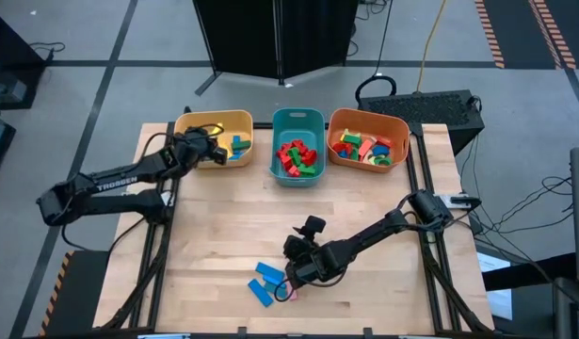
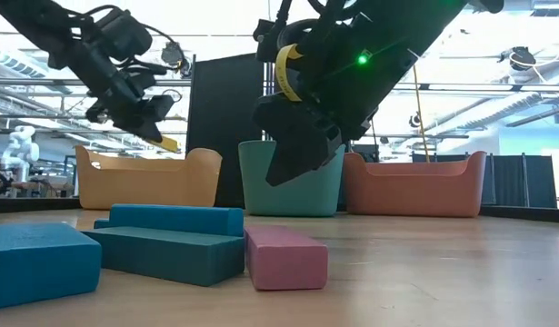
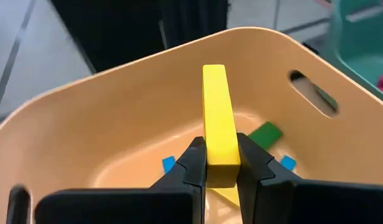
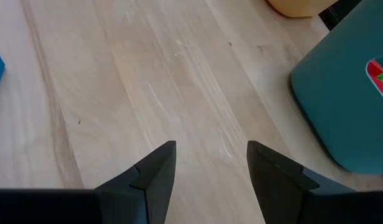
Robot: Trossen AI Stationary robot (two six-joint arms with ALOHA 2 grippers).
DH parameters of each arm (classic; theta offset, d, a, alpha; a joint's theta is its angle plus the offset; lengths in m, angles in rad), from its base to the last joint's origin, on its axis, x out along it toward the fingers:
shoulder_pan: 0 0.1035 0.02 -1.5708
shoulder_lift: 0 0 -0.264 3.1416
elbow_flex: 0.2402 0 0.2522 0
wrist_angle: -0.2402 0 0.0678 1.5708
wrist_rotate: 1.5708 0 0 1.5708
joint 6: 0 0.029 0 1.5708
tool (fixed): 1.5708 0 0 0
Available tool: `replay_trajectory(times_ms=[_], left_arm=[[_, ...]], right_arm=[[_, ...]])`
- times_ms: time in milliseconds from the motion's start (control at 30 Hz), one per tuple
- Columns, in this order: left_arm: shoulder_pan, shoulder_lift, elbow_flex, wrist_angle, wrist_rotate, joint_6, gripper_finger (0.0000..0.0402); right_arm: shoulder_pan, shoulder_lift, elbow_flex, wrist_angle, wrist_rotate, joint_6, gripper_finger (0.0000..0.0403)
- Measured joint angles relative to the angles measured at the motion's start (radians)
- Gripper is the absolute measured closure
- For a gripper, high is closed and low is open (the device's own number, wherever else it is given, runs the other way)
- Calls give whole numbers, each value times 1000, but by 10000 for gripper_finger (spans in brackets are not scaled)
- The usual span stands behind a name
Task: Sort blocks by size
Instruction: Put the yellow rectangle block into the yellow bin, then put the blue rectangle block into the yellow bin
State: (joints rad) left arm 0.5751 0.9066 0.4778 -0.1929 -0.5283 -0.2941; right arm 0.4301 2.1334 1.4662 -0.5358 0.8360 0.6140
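My left gripper (image 3: 221,148) hovers over the yellow bin (image 1: 214,121), shut on a long yellow bar (image 3: 216,106). In that bin lie a green block (image 3: 266,133), blue pieces (image 1: 239,145) and another yellow piece (image 3: 227,196). My right gripper (image 4: 210,149) stands open above bare wood near the table's front, nothing between its fingers. Just beside it, blue blocks (image 1: 265,282) and a pink block (image 2: 284,257) lie flat on the table. The teal bin (image 1: 298,121) holds red and green blocks; the orange bin (image 1: 367,120) holds mixed small ones. My left gripper pinches the yellow bar's near end (image 3: 220,169) between its two fingers, one on each long side. The fingers lie along the bar, which sticks out forward past the fingertips (image 3: 196,155). The bar is lifted clear and slopes down over the yellow bin's inside (image 2: 167,143).
The three bins stand in a row along the table's far edge. Open wood lies between them and the loose blocks at the front. The right arm (image 1: 383,231) reaches in slantwise from the right edge. Cables and a black box (image 1: 430,102) lie behind the table.
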Motion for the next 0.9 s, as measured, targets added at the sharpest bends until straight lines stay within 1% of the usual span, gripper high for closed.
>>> replay_trajectory(times_ms=[100, 167, 400, 500, 567, 633, 733, 900], left_arm=[[32, 1, 0, -9, -5, -69, 365], [48, 1, 0, -17, -7, -91, 352], [61, 1, 0, -28, -9, -82, 271], [61, 1, 0, -28, 6, -44, 246], [56, 1, 0, -27, 53, 13, 240], [42, 1, 0, -27, 128, 53, 239], [6, -3, 0, -27, 220, 66, 239], [-99, -21, 0, -33, 310, 73, 238]], right_arm=[[0, 0, 0, 0, -1, 0, 218], [2, 0, 0, 0, -5, 0, 218], [8, 0, 0, 6, -5, 3, 218], [10, 0, 0, 35, -11, 0, 218], [10, 0, 0, 78, -59, -31, 218], [10, 0, 0, 125, -116, -73, 218], [10, 0, 0, 192, -197, -113, 218], [10, 0, 0, 265, -340, -147, 218]])
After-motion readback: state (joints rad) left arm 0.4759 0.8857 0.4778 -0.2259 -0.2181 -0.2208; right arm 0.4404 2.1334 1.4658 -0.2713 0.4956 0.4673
